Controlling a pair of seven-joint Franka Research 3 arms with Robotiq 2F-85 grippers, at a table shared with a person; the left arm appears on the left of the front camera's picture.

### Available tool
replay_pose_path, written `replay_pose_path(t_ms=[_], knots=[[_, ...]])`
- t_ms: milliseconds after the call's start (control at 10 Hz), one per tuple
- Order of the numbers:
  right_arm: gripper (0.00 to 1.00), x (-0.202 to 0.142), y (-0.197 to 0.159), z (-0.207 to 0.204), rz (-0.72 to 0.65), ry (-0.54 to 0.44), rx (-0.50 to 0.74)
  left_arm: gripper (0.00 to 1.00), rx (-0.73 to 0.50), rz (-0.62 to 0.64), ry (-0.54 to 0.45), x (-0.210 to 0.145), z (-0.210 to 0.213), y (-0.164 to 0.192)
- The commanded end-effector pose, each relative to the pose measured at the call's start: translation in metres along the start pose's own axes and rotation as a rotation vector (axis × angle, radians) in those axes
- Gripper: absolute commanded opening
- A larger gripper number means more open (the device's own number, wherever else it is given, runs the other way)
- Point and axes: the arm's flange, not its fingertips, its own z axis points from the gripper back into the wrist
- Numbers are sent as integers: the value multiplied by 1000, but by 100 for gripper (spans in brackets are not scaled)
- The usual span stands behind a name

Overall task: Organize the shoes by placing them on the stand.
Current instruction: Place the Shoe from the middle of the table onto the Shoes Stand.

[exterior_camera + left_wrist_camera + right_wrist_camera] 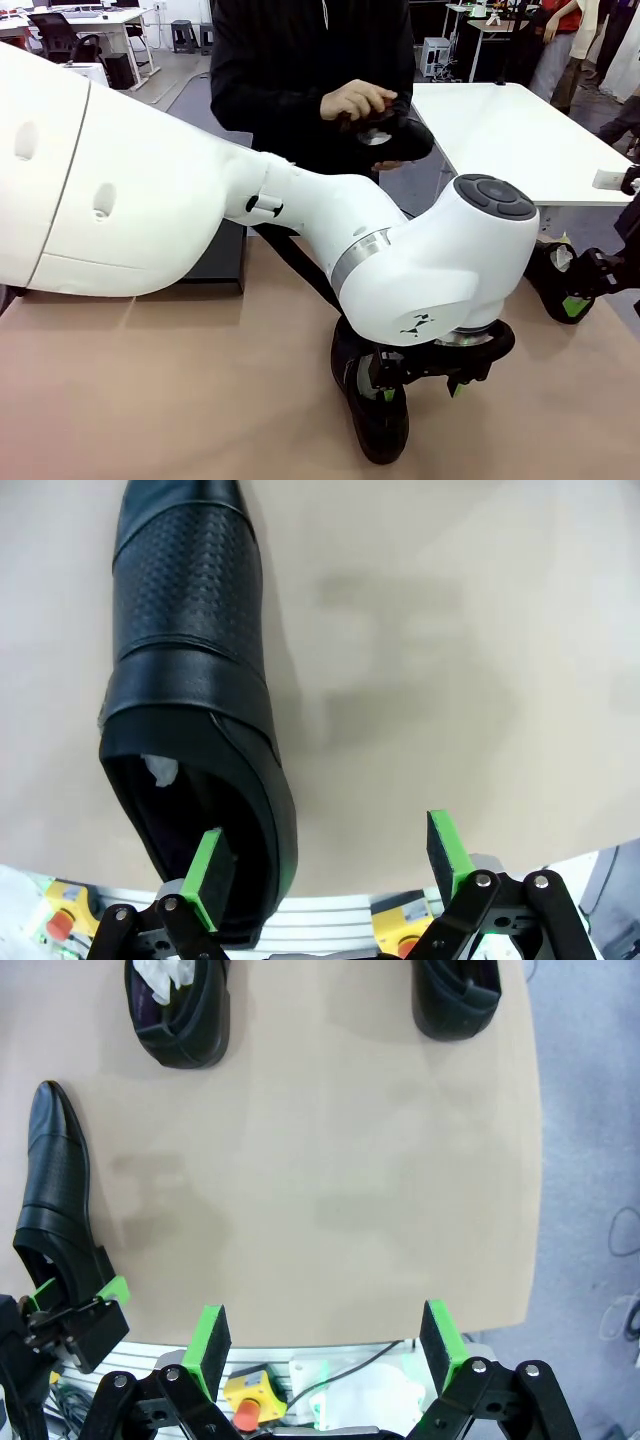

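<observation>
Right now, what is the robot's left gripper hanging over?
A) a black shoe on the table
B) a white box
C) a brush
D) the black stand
A: the left gripper, open, hangs over the heel end of a black shoe lying on the tan table.

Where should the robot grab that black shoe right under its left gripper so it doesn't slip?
Best to grip the shoe by the side wall at its open heel end, coming from straight above. It sits on its sole with the opening facing up, so the left gripper can put one finger inside and one outside. The narrowing toe end would likely slip.
</observation>
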Motion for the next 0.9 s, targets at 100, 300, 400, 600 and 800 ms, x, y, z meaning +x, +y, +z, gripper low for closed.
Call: replay_pose_path(t_ms=[100,300,400,600,800], knots=[[100,0,0,-1,1,2,6,100,-17,44,-25,-3,-19,6],[100,0,0,-1,1,2,6,100,-15,41,-33,-1,-25,8],[100,0,0,-1,1,2,6,91,-7,39,-31,-2,-26,9],[100,0,0,-1,1,2,6,72,21,40,-32,-2,-33,10],[100,0,0,-1,1,2,6,52,28,38,-37,-2,-35,9]])
